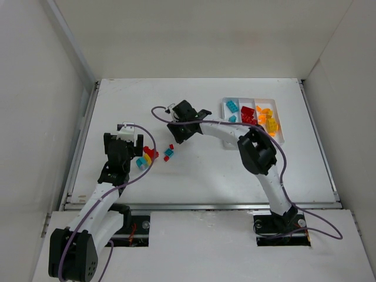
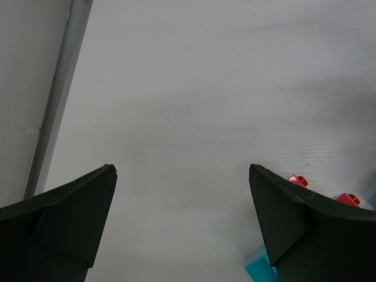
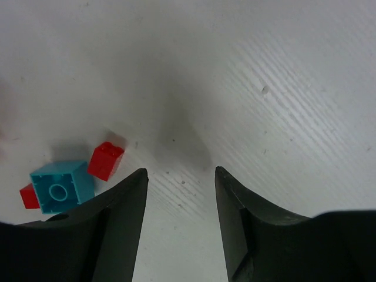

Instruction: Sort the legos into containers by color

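3 compartments divide the white tray (image 1: pixel 265 102) at the far right of the table (image 1: pixel 205 176): teal pieces (image 1: pixel 232 107) in the left one, red pieces (image 1: pixel 247 114) in the middle, orange pieces (image 1: pixel 269 120) in the right. More legos lie loose near the table's middle. 1 small heap (image 1: pixel 147 157) of red, yellow and teal lies just right of the left arm. In the right wrist view, a teal brick (image 3: pixel 61 187) and 2 red bricks (image 3: pixel 106 160) lie beside the right pincer (image 3: pixel 181 170), to its left. That pincer hangs low over bare table, jaws parted, nothing between them. The left pincer (image 2: pixel 182 170) is spread wide and empty, with red and teal bricks showing behind its right jaw.
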Controlling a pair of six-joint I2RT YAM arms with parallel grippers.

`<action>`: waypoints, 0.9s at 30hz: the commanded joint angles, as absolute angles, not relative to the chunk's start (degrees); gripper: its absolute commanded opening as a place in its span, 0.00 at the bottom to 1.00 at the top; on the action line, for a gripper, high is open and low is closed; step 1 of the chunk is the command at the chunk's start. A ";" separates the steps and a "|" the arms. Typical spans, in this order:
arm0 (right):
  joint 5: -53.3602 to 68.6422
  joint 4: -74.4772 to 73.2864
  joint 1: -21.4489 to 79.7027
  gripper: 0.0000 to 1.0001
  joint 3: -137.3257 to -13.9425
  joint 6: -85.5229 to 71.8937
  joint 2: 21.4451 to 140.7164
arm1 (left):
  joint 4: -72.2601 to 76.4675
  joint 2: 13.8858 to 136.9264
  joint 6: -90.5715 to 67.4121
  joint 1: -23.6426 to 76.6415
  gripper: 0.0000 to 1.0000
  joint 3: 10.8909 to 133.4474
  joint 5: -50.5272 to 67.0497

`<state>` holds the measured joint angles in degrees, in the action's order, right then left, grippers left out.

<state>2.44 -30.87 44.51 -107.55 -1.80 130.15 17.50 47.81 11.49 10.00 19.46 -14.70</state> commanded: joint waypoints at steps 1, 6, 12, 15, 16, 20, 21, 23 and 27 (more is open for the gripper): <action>3.69 -30.76 46.14 0.55 -106.71 -0.18 128.58 | 18.63 47.20 11.51 9.93 0.94 20.04 -14.15; 4.12 -29.54 47.81 0.55 -103.28 0.35 128.58 | 18.63 47.20 11.51 9.93 0.94 20.04 -14.15; 4.13 -28.92 49.39 0.55 -103.80 0.87 129.20 | 18.63 47.20 11.51 9.93 0.94 20.04 -14.15; 4.13 -28.92 49.92 0.60 -104.33 1.49 130.51 | 18.63 47.20 11.51 9.93 0.94 20.04 -14.15; 4.13 -28.92 50.44 0.60 -104.94 1.49 130.52 | 18.63 47.20 11.51 9.93 0.94 20.04 -14.15; 4.75 -28.92 50.45 0.60 -107.22 1.49 132.44 | 18.63 47.20 11.51 9.93 0.94 20.04 -14.15; 4.75 -28.92 50.45 0.60 -107.23 1.49 132.97 | 18.63 47.20 11.51 9.93 0.94 20.04 -14.15; 5.36 -28.92 50.45 0.60 -107.75 1.49 132.98 | 18.63 46.68 11.51 9.93 0.94 20.04 -14.15; 5.89 -28.92 50.45 0.57 -108.98 0.97 134.12 | 18.63 46.67 11.51 9.93 0.94 20.04 -14.15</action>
<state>3.99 -29.54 49.91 -106.96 0.86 132.07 17.32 47.79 11.44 10.00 19.46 -14.57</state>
